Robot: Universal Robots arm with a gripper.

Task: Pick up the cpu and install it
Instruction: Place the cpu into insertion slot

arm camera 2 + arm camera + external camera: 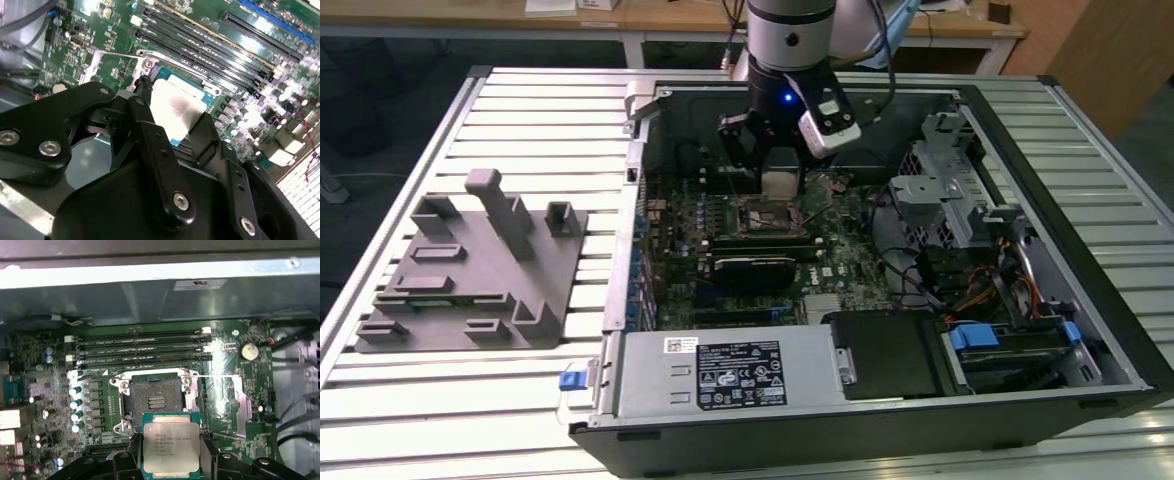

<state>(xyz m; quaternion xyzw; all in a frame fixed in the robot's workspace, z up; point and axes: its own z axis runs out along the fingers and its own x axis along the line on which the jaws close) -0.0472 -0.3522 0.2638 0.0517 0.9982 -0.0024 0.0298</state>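
Room is clear between the cpu (171, 449) and open socket (154, 401); memory slots (140, 346) alongside.

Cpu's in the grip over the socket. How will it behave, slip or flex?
The cpu looks like a thin rigid plate with a metal lid, so it probably won't flex. The gripper pinches only its narrow edges, so it may slip or twist. The open socket beneath suggests delicate contacts, so a tilted drop seems risky.

You have a slatted metal desk (520, 110) with two things resting straight on it. Toward the exterior view's left sits a grey plastic tray (467, 285) with upright posts. Near it but apart, toward the exterior view's right, an open computer case (854, 440) lies with its open side up and covers most of the desk.
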